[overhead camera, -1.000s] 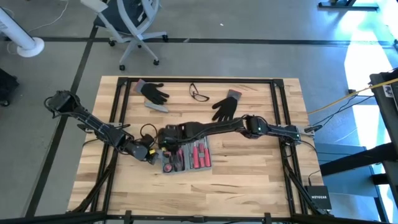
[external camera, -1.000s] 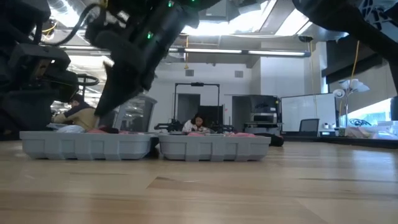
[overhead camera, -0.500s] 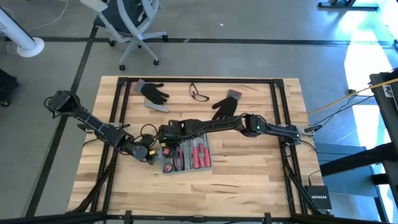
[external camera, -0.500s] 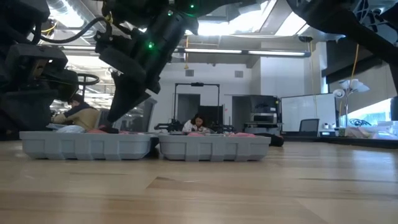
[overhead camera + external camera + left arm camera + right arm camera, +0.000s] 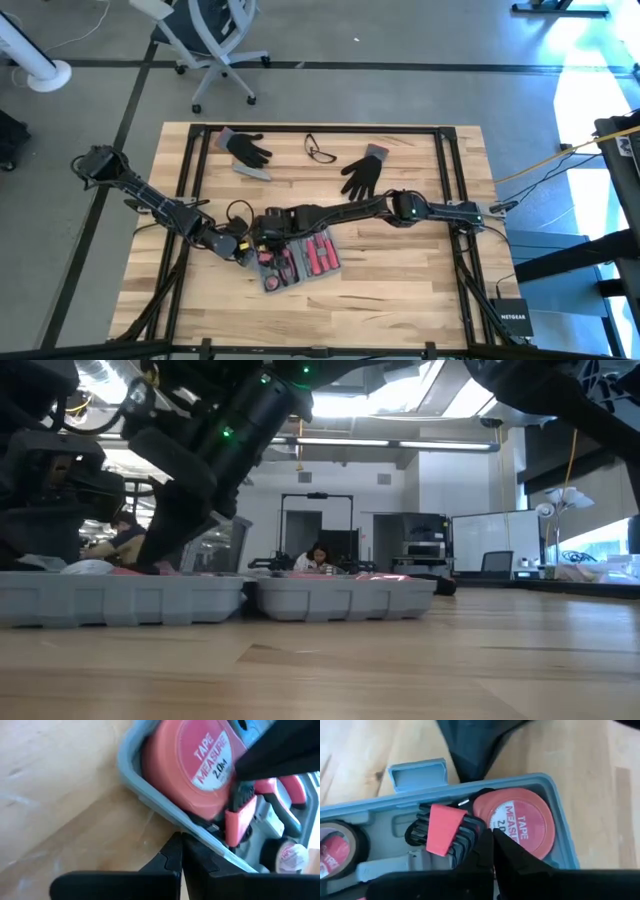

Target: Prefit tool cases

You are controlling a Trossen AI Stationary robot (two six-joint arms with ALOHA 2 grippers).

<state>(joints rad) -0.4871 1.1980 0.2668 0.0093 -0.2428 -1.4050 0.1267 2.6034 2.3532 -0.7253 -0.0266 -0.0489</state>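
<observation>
Right end effector [image 5: 268, 243], fingers together, has pushed the open tool case [image 5: 300, 262] askew against the closed left end effector [image 5: 246, 252]; prefit unfinished.

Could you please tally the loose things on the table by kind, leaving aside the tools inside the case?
Black gloves: 2
Tool case: 1
Glasses: 1
Small grey bar: 1
Total: 5
</observation>
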